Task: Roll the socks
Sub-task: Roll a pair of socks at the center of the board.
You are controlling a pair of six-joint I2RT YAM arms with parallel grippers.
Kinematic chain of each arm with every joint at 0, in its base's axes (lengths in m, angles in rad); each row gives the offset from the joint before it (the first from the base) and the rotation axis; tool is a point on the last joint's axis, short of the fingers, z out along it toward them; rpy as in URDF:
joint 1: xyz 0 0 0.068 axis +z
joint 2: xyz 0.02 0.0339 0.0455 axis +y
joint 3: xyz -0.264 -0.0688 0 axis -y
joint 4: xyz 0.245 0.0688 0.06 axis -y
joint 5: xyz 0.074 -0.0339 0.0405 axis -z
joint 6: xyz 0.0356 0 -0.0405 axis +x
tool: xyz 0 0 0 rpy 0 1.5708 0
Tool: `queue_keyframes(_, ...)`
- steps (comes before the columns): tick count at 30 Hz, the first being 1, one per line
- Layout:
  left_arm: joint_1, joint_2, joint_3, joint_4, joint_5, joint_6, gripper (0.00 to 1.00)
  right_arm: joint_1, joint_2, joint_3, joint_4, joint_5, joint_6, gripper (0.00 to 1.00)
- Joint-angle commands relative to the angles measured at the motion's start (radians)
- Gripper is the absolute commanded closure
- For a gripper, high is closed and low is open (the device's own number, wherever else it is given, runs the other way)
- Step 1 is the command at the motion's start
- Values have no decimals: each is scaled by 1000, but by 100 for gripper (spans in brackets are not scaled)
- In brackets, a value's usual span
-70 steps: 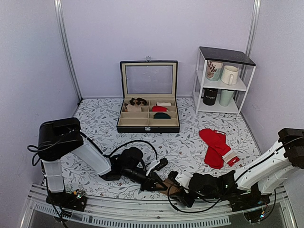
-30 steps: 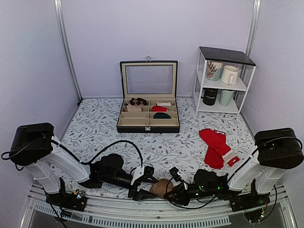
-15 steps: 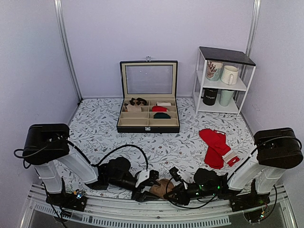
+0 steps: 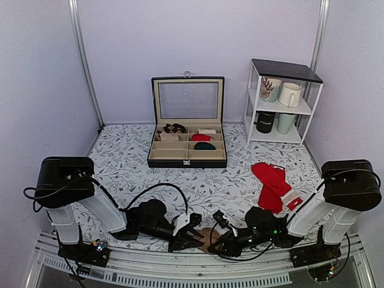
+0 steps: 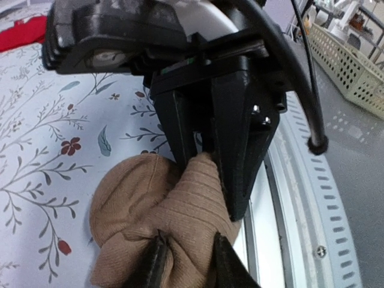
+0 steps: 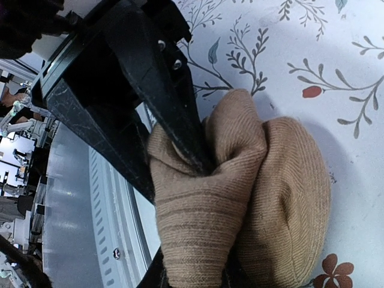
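Observation:
The tan-brown ribbed socks [image 4: 208, 238] lie bunched in a lump at the table's near edge, between both grippers. My left gripper [image 4: 195, 236] comes in from the left. In the left wrist view its jaws [image 5: 189, 264] are part open around a ribbed fold of the socks [image 5: 180, 222]. My right gripper [image 4: 219, 240] comes in from the right. Its jaws [image 6: 195, 276] are shut on the same ribbed fold of the socks [image 6: 270, 192]. The two grippers face each other tip to tip, and part of the lump is hidden under them.
The metal rail [image 4: 180, 264] runs just in front of the socks. Red socks with a white tag [image 4: 273, 183] lie at the right. An open black box [image 4: 187, 157] with small rolls stands at the back. A white shelf [image 4: 282, 72] with mugs stands at the back right.
My left gripper has opened a little around a fold of the socks. The right gripper has closed on the socks and shifted only slightly.

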Motion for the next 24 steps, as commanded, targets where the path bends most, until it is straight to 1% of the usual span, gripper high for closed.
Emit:
queue_keyframes(1, -41, 11, -89, -85, 4, -40, 71, -18, 75, -20, -314, -27, -12, 81)
queue_keyframes(3, -42, -31, -122, -58, -29, -36, 68, -19, 82, -19, -321, -25, -14, 81)
queue_keyframes(7, -40, -109, -166, -1, -78, -17, 68, -20, 89, -10, -333, -23, -19, 81)
queue_keyframes(13, -38, -225, -159, 8, -80, 20, 67, -22, 93, 10, -363, -15, -34, 81)
queue_keyframes(17, -34, -311, -143, -41, -103, 51, 65, -23, 95, 12, -370, -16, -39, 81)
queue_keyframes(20, -30, -283, -126, -73, -97, 68, 66, -24, 94, 12, -369, -15, -41, 81)
queue_keyframes(24, -29, -213, -121, -37, -49, 50, 66, -26, 96, 15, -369, -15, -43, 81)
